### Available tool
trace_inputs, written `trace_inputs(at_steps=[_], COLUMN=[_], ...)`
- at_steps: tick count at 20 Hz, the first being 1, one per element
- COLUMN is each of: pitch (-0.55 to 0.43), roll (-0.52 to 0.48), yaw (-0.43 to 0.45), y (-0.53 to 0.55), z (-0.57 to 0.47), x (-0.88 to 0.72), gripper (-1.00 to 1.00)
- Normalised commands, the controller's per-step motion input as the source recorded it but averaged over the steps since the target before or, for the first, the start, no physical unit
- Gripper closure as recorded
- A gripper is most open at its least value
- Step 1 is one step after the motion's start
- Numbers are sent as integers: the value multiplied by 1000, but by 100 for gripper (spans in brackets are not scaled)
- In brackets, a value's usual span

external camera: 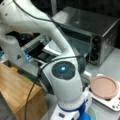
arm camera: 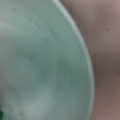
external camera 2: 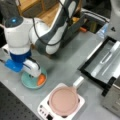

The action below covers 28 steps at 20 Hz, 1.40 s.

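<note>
- Gripper (external camera 2: 32, 75): we log it low over the green plate (external camera 2: 26, 83) in a front view, toward 8 o'clock of the frame; its white housing hides the fingertips, so we cannot tell how the jaws stand.
- Green plate: round, pale teal, on the grey table (external camera 2: 62, 65); in the wrist view its surface (arm camera: 37, 62) fills most of the frame, rim curving at 3 o'clock.
- Carrot (external camera 2: 41, 79): small orange piece lying on the plate at the plate's 3 o'clock, just beside the gripper; we cannot tell whether they touch.
- Pink pan (external camera 2: 63, 100): round, on a white hob (external camera 2: 43, 107) at 6 o'clock in a front view; pale handle pointing toward 1 o'clock; also seen at 4 o'clock (external camera: 103, 87).
- Toaster oven (external camera: 95, 32): metal, door open, dark knobs at its right side; open door and tray at 3 o'clock (external camera 2: 105, 60).
- Wooden unit (external camera: 17, 87): at 8 o'clock in a front view.
- Writing: we read no brand or label anywhere.
</note>
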Motion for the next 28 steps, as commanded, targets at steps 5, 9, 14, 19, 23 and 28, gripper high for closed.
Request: trace_inputs(at_steps=[5,9,14,19,23,28], pitch=[293,248,178,87,-3,-141], roll=[-115,-130,-138,-164,-197,-170], yaw=[-83,-94,-106,-130,-96,-40], y=[267,339,440,568,565,374], z=[369,267,144,108,110,3], x=[125,-12,-233,-553,-787,-779], gripper=[-100,-100,-100,-100,-100,-100])
